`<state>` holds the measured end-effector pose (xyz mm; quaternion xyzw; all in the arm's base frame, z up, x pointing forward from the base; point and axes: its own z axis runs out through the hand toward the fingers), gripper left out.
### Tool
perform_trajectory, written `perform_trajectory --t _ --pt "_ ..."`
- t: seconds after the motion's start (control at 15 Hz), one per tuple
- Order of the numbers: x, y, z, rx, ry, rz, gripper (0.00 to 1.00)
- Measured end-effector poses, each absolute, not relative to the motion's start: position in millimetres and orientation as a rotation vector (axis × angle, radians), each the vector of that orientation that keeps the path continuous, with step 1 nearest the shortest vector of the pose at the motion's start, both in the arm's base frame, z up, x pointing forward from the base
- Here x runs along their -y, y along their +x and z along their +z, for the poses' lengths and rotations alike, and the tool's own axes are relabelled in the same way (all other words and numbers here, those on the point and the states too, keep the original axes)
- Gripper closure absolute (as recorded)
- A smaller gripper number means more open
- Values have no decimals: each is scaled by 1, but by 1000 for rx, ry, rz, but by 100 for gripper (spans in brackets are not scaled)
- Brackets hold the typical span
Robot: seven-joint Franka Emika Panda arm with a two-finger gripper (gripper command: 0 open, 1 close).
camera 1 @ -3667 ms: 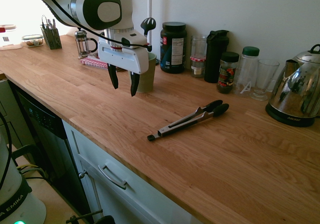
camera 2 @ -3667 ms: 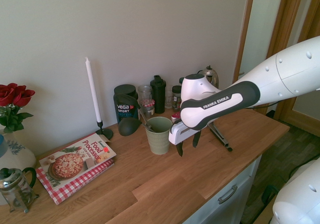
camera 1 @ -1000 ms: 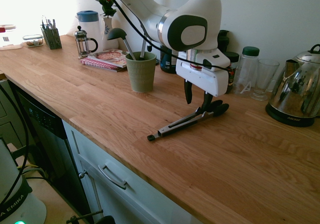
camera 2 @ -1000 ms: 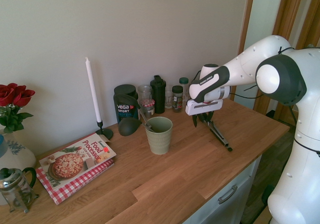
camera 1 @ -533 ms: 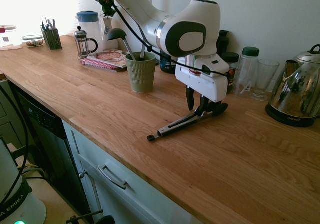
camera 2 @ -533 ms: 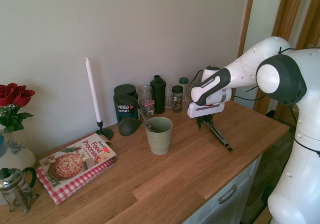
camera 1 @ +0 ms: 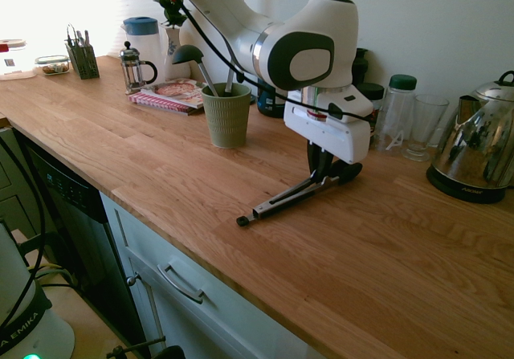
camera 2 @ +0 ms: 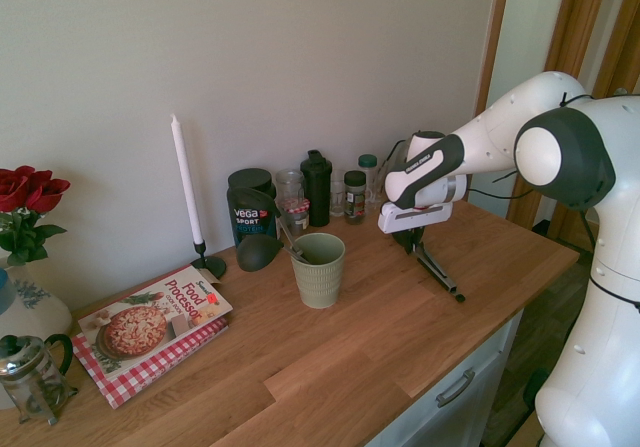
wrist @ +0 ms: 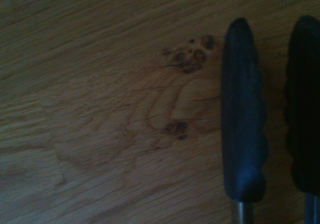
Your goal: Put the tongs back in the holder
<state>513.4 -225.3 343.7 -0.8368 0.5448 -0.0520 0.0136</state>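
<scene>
First exterior view: a long wooden worktop [camera 1: 161,166] with a visible plank grain is shown running along a pale wall, with pale cabinet fronts and a dark appliance front set beneath its near edge. The tongs [camera 1: 299,194] are laid flat on the wood, the small black knob toward the counter's front edge and the black tips toward the wall. The gripper [camera 1: 323,174] is lowered straight down over the tongs near the tip end, and its fingers are drawn in around the two arms there; the tongs are not lifted off the surface. The holder [camera 1: 226,116], a ribbed green cup, is stood further along the counter, well apart from the tongs, with dark utensils leaning in it. A row of jars and bottles is lined against the wall behind the arm, a clear glass [camera 1: 422,126] and a shiny kettle [camera 1: 475,152] beside them.

From the second exterior view, a cookbook [camera 2: 155,327] on a checked cloth, a tall white candle [camera 2: 186,182] and red roses [camera 2: 28,192] are seen beyond the holder [camera 2: 319,270], and a wooden door frame is seen past the counter's end.

In the wrist view, two dark ribbed tips [wrist: 243,114] are seen against knotted wood grain.
</scene>
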Motion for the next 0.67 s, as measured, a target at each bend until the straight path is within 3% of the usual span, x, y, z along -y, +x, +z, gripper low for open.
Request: perform_trajectory --t 0.4,0.67 --pt "222 511 375 -1668 -2596 -198 100" --pt "192 508 487 -1543 -2580 -306 100"
